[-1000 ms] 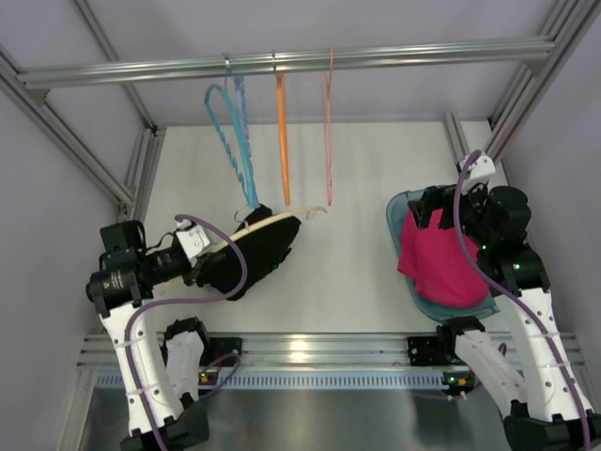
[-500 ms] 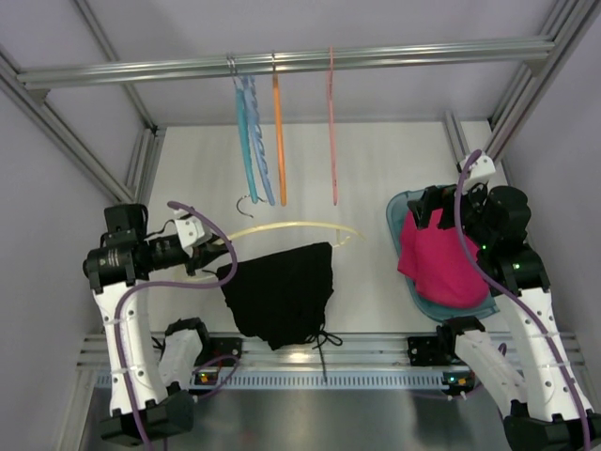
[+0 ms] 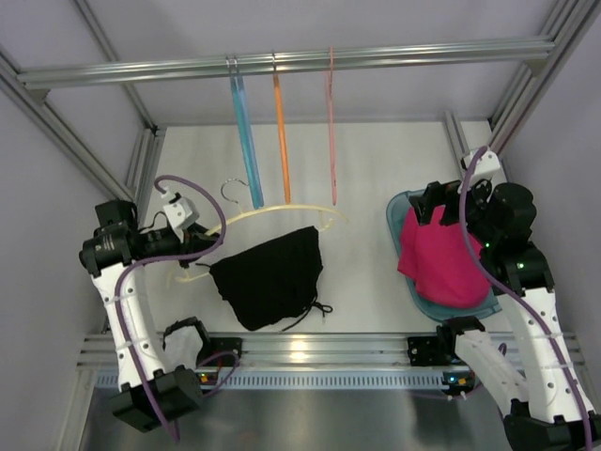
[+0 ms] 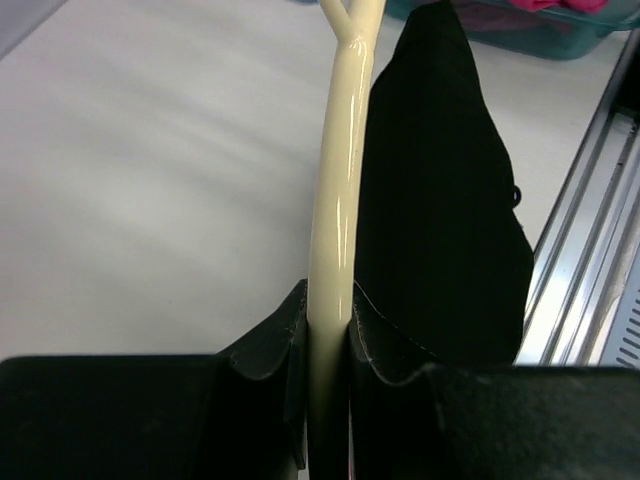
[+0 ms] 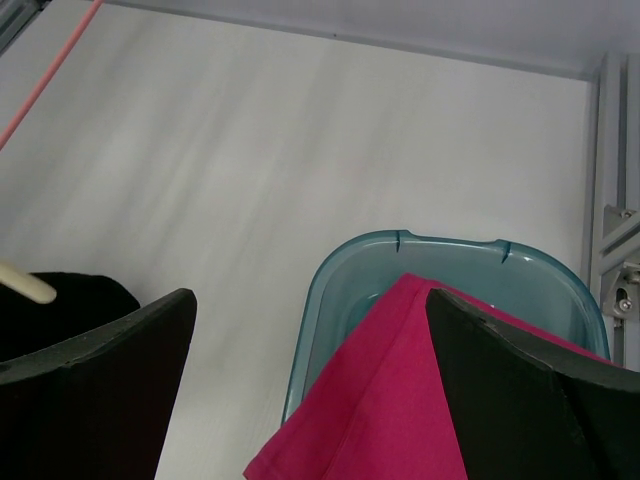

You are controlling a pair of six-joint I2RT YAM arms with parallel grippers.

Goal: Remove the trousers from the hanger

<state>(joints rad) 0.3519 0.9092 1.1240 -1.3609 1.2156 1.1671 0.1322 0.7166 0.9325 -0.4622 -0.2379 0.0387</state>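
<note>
Hanging from the hanger (image 3: 282, 213), the trousers (image 3: 270, 282) droop in a black bunch over the near left part of the table (image 3: 376, 160), with a thin drawstring trailing from their lower right edge. The hanger lies roughly flat, its cream arc running left to right above the trousers and its metal hook pointing toward the far side. The left gripper (image 4: 328, 312) is clamped on the hanger's left arm; in the left wrist view both fingers (image 4: 275, 340) press against the cream bar, with the black fabric just to its right. The right gripper (image 5: 310, 300) has its fingers spread wide apart and grips nothing. It hovers over a magenta cloth (image 3: 439, 261) that lies heaped in a teal basin (image 3: 398, 209) on the right side of the table, well apart from the trousers. At the far side, a blue hanger (image 3: 244, 141), an orange hanger (image 3: 281, 141) and a pink hanger (image 3: 331, 141) hang from a metal rail (image 3: 394, 52).
</note>
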